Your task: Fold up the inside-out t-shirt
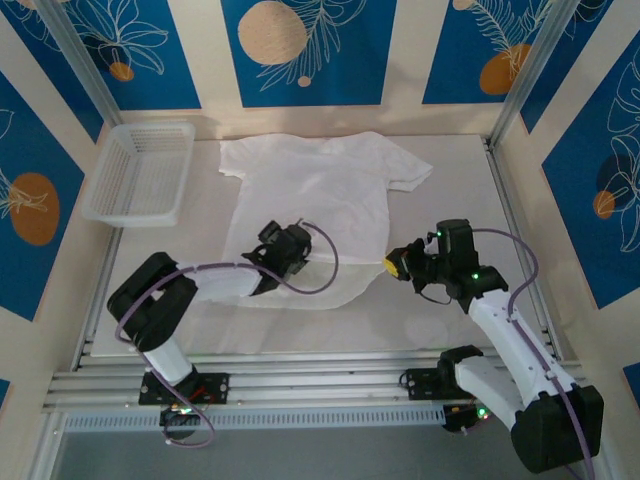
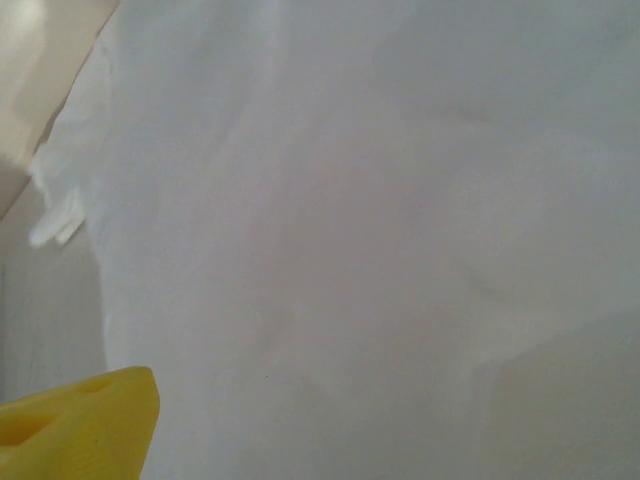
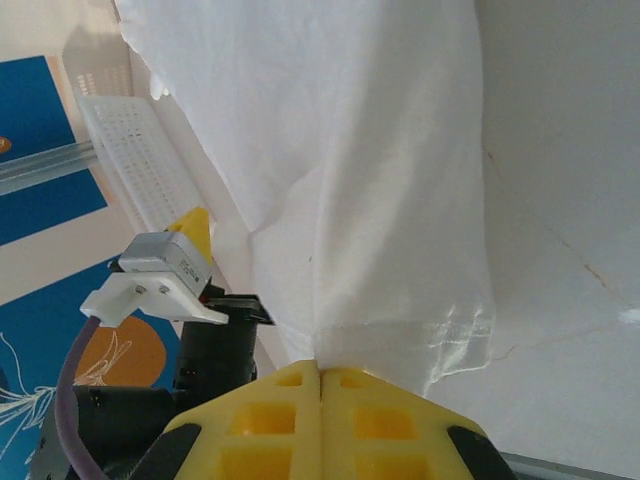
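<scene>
The right hand (image 1: pixel 396 266) is closed, its two yellow fingers pressed flat together. Between them it pinches the stitched hem of the inside-out t-shirt (image 1: pixel 320 185). In the right wrist view, the right hand (image 3: pixel 320 372) grips a small bunch of hem, and the white cloth (image 3: pixel 350 150) fans out from it toward 12 o'clock.

The plain white shirt lies spread out on the white surface (image 1: pixel 450 200), from the middle to the far side. Its neck is toward 12 o'clock and its short sleeves reach toward 10 and 2 o'clock. The curved hem is toward 6 o'clock, nearest the arms. The right hand holds the hem at the shirt's 4 o'clock corner.

The left hand (image 1: pixel 290 245) is over the lower part of the shirt, at about 7 o'clock on the cloth. In the left wrist view, one yellow finger (image 2: pixel 80 425) shows at the bottom left over wrinkled white fabric (image 2: pixel 350 250). This hand is wide open and holds nothing.

A white mesh basket (image 1: pixel 150 128) sits at the surface's 10 o'clock corner, just beside the left sleeve.
</scene>
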